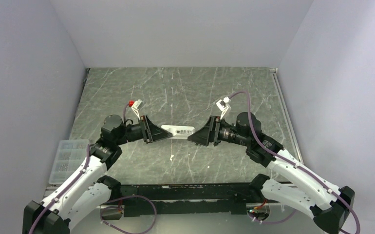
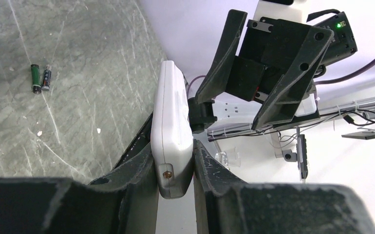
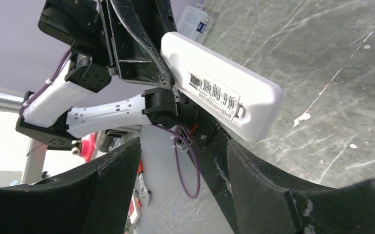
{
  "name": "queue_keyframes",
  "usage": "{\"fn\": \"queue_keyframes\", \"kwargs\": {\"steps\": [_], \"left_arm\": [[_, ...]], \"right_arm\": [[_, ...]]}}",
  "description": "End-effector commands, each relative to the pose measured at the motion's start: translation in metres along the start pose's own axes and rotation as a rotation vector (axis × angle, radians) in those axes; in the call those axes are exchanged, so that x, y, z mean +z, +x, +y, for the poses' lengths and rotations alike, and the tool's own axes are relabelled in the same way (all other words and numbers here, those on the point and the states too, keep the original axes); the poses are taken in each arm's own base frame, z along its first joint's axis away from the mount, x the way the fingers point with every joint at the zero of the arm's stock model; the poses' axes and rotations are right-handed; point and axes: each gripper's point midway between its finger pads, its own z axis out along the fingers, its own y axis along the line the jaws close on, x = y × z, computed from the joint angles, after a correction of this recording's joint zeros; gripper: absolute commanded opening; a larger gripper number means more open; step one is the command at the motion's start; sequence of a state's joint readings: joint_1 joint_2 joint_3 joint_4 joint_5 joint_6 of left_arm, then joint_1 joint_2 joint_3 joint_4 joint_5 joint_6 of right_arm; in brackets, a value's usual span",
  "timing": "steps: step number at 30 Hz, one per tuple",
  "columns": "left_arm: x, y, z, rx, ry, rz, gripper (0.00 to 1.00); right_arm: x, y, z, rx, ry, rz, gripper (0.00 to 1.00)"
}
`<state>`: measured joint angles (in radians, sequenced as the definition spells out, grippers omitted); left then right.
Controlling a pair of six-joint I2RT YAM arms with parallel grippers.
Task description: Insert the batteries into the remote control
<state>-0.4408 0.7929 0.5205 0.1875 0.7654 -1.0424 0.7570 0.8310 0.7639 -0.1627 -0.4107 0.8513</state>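
From above, my left hand [image 1: 157, 132] pinches one end of the remote [image 1: 178, 131] over the counter [image 1: 200, 87], with my right hand [image 1: 196, 136] at the other end. My left wrist shows both batteries [image 2: 40, 78] lying on the counter, well apart from it. My right wrist shows that hand spread beside the labelled back [image 3: 214, 91]; I should open it squarely, left grip firm.

Robotics lab cell: white enclosure walls [image 1: 185, 29], marbled tabletop [image 1: 200, 87], cabled arms [image 1: 78, 178].
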Motion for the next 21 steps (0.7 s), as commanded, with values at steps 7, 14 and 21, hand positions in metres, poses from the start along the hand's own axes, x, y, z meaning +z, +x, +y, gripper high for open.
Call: {"fn": "queue_keyframes", "kwargs": {"steps": [7, 14, 21], "left_arm": [[-0.006, -0.004, -0.024, 0.077, 0.076, -0.001, 0.0], [-0.006, -0.004, -0.027, 0.083, 0.079, 0.01, 0.0], [-0.005, -0.005, -0.029, 0.081, 0.087, 0.009, 0.0]], "right_arm": [[-0.002, -0.016, 0.026, 0.043, -0.116, -0.076, 0.67], [-0.002, -0.027, 0.026, 0.045, -0.097, -0.119, 0.67], [0.002, -0.027, 0.021, 0.054, -0.075, -0.122, 0.67]]}}
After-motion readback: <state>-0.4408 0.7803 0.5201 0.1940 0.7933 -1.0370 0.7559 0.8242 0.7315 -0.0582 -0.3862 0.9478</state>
